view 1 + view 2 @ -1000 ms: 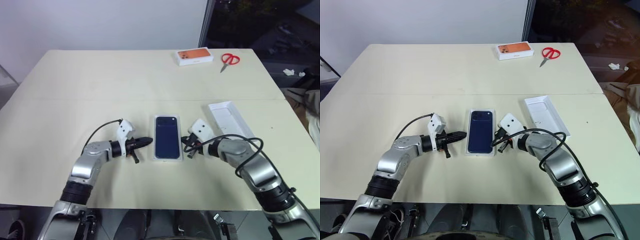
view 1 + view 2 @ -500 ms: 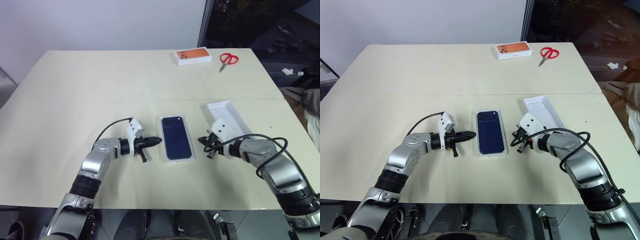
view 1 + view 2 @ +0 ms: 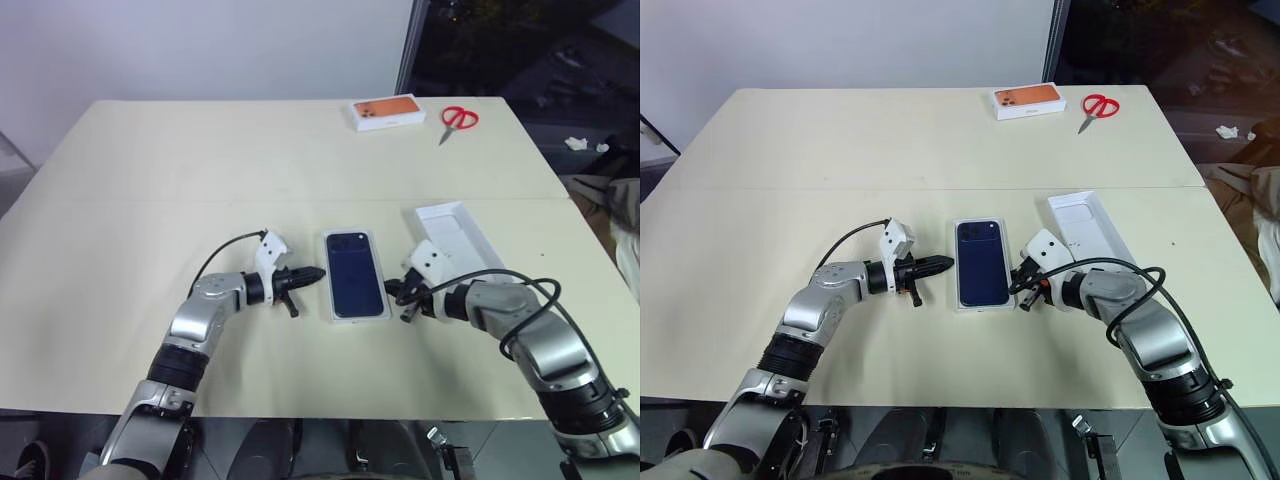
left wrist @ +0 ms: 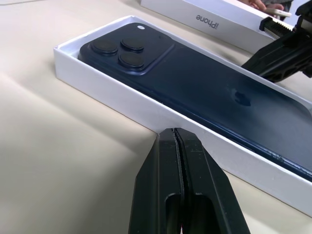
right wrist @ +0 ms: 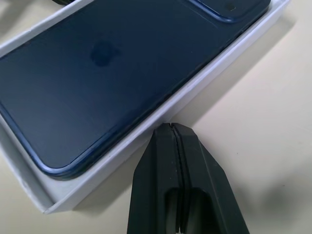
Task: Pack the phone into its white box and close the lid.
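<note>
The dark blue phone (image 3: 356, 273) lies camera side up inside the white box (image 4: 122, 95) near the table's front middle. My left gripper (image 3: 318, 272) is shut and empty, and its tip rests against the box's left long wall. My right gripper (image 3: 396, 291) is also shut and empty. Its tip sits at the box's right wall (image 5: 161, 114), a little to the near side of its middle. The lid (image 3: 458, 236) lies inside-up on the table just right of the box, behind my right gripper.
An orange-topped box (image 3: 388, 112) and red scissors (image 3: 460, 120) lie at the table's far edge. The table's right edge (image 3: 600, 275) runs well clear of the lid.
The box with the phone has slid a little to the right, with my left gripper following. My right gripper backed off to the right, then came back to the box's right wall.
</note>
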Controlling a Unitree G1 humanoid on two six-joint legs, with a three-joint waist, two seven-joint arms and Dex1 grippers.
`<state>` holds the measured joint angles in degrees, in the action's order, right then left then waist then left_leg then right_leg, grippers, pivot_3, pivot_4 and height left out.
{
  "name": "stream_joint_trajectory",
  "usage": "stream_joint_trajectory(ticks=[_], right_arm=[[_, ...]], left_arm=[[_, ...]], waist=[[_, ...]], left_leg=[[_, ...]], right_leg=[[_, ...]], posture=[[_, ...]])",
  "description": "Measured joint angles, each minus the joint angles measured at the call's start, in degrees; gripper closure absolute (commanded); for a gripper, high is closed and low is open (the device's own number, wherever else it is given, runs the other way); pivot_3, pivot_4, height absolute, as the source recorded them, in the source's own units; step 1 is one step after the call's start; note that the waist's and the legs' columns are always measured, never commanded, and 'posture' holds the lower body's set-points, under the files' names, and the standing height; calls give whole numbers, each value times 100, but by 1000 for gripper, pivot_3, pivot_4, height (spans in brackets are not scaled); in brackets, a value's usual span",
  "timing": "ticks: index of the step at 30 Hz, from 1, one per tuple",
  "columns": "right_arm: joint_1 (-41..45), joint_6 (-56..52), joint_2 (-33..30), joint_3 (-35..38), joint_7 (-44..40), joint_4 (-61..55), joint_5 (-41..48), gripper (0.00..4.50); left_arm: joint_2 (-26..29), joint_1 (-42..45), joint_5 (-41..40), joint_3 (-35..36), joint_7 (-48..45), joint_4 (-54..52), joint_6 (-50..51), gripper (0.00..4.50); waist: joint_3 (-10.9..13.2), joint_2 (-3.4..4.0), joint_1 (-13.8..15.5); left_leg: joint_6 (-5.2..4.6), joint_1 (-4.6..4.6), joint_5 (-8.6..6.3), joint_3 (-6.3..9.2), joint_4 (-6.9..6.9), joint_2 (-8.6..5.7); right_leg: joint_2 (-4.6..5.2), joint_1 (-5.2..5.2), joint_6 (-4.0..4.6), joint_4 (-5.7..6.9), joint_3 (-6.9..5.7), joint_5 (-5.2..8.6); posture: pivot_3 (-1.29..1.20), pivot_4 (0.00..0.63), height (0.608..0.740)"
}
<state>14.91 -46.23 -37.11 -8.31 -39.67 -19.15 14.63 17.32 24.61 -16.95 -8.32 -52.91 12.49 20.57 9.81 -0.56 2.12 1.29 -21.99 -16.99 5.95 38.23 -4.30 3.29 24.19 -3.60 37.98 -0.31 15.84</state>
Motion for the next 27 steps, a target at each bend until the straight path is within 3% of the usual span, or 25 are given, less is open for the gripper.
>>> stream_joint_trajectory(ticks=[27], right_arm=[[-13, -296, -95, -8, 106, -231, 63, 4500]], left_arm=[[-176, -10, 64, 14, 207, 27, -115, 4442]], waist=[[0, 0, 3]], left_leg=[[0, 0, 0, 0, 0, 0]], right_leg=[[0, 0, 0, 0, 0, 0]], posture=[[0, 150, 740]])
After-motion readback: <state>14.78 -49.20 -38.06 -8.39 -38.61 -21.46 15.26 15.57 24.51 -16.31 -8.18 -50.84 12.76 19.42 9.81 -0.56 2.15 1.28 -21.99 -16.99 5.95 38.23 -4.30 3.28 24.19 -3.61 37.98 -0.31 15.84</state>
